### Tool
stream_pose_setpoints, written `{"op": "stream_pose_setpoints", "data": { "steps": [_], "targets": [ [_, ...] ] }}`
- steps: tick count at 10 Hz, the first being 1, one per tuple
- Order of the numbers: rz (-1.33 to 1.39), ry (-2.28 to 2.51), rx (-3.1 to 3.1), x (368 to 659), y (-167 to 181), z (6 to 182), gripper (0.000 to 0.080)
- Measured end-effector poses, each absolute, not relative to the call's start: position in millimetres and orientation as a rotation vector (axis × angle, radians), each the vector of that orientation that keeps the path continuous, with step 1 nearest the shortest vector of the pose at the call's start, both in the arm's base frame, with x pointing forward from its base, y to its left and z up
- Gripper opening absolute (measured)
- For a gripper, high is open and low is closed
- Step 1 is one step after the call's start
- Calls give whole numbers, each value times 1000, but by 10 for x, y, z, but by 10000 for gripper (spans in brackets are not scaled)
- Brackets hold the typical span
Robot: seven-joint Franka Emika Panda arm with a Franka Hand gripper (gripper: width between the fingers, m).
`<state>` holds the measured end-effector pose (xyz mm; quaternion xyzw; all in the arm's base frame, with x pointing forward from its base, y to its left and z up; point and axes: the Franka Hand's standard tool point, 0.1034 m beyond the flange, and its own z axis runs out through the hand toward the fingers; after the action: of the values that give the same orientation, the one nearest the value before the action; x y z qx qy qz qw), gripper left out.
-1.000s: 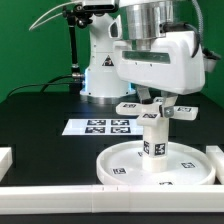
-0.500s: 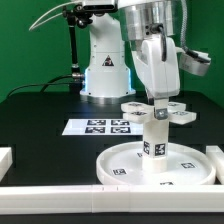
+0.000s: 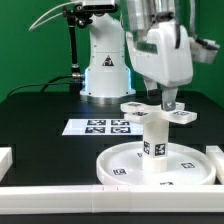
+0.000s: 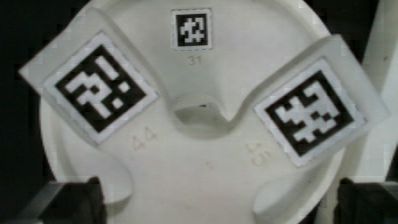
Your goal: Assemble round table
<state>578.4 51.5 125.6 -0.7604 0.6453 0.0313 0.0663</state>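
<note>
The large rimmed round disc [image 3: 115, 168] lies flat on the black table near the front. The short cylinder leg [image 3: 154, 147] stands upright on its hub. The cross-shaped foot [image 3: 152, 113] rests on top of the leg, its tagged arms spread out. My gripper [image 3: 168, 101] hangs just above the foot, toward the exterior view's right, open and holding nothing. In the wrist view the foot [image 4: 199, 112] fills the picture with its tags facing up, and the dark fingertips [image 4: 71, 203] stand far apart on either side of the gripper [image 4: 217, 205].
The marker board [image 3: 100, 127] lies behind the disc. White border bars run along the front [image 3: 60, 203], the exterior view's left [image 3: 8, 158] and its right [image 3: 216, 152]. The robot base [image 3: 104, 75] stands at the back.
The jaws have opened and let go of the cross-shaped foot, which stays on the leg. The hand has stayed about where it was.
</note>
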Motion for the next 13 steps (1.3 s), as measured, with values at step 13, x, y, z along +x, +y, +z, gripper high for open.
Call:
{"op": "stream_pose_setpoints", "data": {
  "steps": [13],
  "targets": [
    [-19, 222, -3056, 5866, 599, 1303, 649]
  ]
}}
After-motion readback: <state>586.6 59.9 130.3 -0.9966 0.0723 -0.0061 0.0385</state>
